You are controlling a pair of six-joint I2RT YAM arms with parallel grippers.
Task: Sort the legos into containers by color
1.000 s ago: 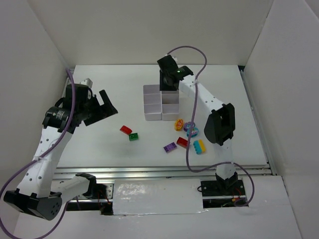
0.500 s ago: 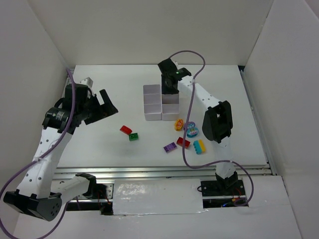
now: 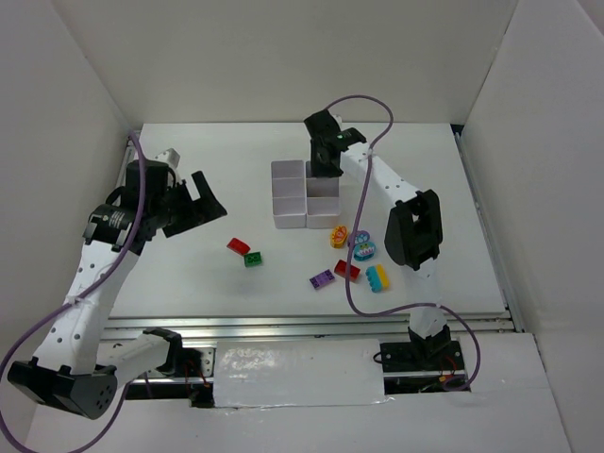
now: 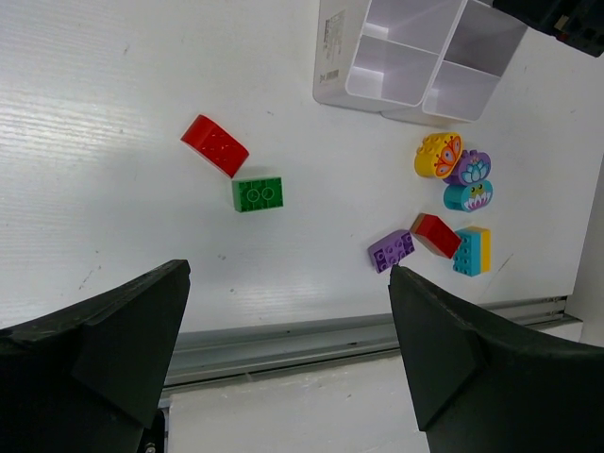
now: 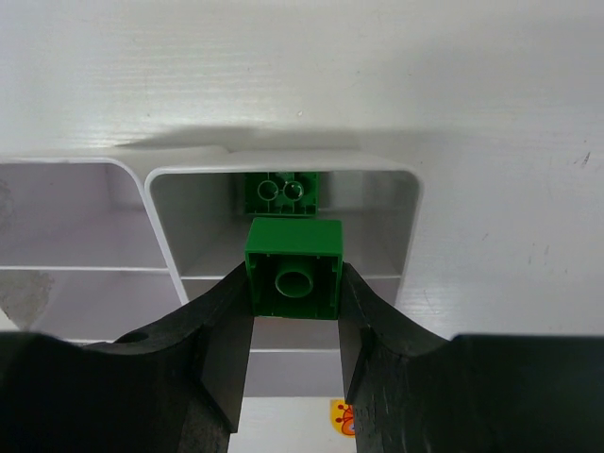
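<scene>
Clamped narrow between the right gripper (image 5: 294, 288) pads: one green square brick (image 5: 293, 247), hollow underside facing the wrist camera, gripped on two opposite side faces. No long axis to speak of, square as seen from below.

Straight past the fingertips: the open far corner compartment (image 5: 408, 212) of the white containers (image 3: 289, 223), right column, far row. Already lying inside against its far wall: a second green brick (image 5: 280, 192). Held brick lined up over that opening and centred between the side walls; whether low enough to touch the floor, cannot tell. Judged step: drop green onto green. Needs only a release, maybe a small dip first. Risk: clipping the near rim, or bouncing off the brick inside.

From the top camera: right gripper (image 3: 326, 156) at the far end of the block, arm stretched across the table.

Left gripper (image 4: 288, 326) spread wide, holding nothing, raised well above the table on the left side (image 3: 203, 198).

Loose on the table below it: red brick (image 4: 215, 145) just beside a green two-stud brick (image 4: 258, 193), long axis left to right in the left wrist view; left arm nearer to both. Further right, near the right arm's base side: orange butterfly piece (image 4: 437, 155), purple flower piece (image 4: 469, 168), teal piece (image 4: 467, 194), purple brick (image 4: 391, 250), red slope brick (image 4: 436, 234), blue-and-yellow brick (image 4: 471, 250). Sorting judged early, with most pieces unsorted.
</scene>
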